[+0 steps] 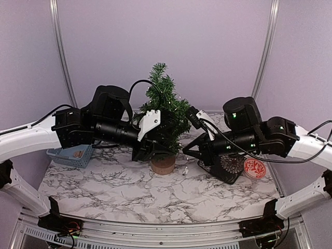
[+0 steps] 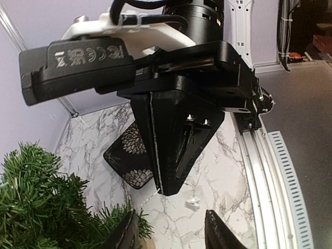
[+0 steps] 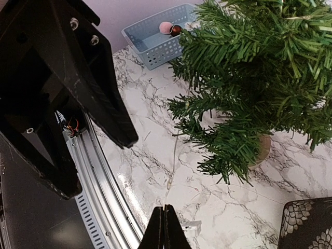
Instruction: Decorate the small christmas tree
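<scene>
The small christmas tree (image 1: 165, 106) stands mid-table on its tan stump (image 1: 163, 165); its green branches also fill the right wrist view (image 3: 249, 78). A thin string of fairy lights (image 3: 174, 155) runs from the lower branches down to my right gripper (image 3: 165, 228), which is shut on it just right of the stump (image 1: 185, 150). My left gripper (image 2: 174, 233) is open, nothing between its fingers (image 2: 127, 233), by the tree's left side (image 1: 148, 152). A small white piece (image 2: 193, 203) on the string hangs below my right gripper.
A blue basket (image 1: 70, 155) sits at the far left with a pink ball (image 3: 166, 27) and a dark red ball (image 3: 176, 30) inside. A black flower-patterned tray (image 1: 228, 167) and a red-and-white disc (image 1: 254, 168) lie on the right. The two arms nearly meet in front of the tree.
</scene>
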`<action>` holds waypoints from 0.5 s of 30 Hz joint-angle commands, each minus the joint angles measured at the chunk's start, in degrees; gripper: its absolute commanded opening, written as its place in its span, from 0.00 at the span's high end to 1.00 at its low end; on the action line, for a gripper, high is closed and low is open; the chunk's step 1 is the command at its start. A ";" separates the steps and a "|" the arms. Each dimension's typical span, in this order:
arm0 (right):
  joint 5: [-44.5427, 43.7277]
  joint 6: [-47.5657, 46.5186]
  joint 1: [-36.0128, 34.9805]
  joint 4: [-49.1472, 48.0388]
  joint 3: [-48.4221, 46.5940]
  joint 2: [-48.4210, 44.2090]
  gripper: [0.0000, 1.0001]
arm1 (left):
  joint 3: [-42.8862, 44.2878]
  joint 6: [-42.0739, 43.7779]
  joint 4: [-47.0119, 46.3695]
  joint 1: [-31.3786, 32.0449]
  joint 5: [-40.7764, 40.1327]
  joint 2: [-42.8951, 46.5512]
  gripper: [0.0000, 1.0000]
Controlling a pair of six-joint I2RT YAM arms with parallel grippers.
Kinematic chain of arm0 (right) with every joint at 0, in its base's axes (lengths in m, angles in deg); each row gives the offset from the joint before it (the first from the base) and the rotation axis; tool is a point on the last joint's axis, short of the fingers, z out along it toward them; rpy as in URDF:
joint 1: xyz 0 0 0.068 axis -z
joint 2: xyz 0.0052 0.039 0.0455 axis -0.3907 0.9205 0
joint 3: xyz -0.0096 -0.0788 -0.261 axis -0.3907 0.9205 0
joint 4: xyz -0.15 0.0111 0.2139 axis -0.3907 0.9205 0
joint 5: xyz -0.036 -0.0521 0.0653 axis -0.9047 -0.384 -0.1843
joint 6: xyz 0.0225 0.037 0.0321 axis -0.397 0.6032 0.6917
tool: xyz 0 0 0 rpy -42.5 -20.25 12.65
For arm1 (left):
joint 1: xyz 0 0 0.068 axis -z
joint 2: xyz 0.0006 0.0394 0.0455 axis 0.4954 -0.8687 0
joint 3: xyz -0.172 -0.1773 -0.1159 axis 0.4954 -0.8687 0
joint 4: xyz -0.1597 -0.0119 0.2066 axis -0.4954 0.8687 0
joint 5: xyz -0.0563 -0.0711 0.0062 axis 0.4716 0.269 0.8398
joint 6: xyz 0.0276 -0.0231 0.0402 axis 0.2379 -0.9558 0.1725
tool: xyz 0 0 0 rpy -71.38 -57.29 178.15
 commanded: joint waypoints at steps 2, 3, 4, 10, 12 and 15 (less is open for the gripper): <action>2.69 0.63 0.35 -3.72 0.64 -1.24 1.00 | 3.08 11.58 2.26 2.66 -6.93 -1.55 0.57; 2.90 0.71 0.37 -3.98 0.69 -1.19 1.00 | 3.13 12.66 2.37 3.03 -7.98 -1.87 0.57; 3.26 0.73 0.32 -4.16 0.82 -1.16 1.00 | 3.22 13.61 2.45 3.31 -8.92 -2.29 0.58; 4.88 0.72 0.30 -4.94 1.36 -1.18 1.00 | 3.67 17.72 2.68 3.84 -13.11 -4.23 0.65; 5.37 0.57 0.32 -5.08 1.39 -1.28 1.00 | 3.82 19.07 2.63 3.83 -13.95 -4.61 0.67; 6.22 0.46 0.30 -5.24 1.49 -1.41 1.00 | 3.96 21.76 2.74 3.92 -15.02 -5.19 0.69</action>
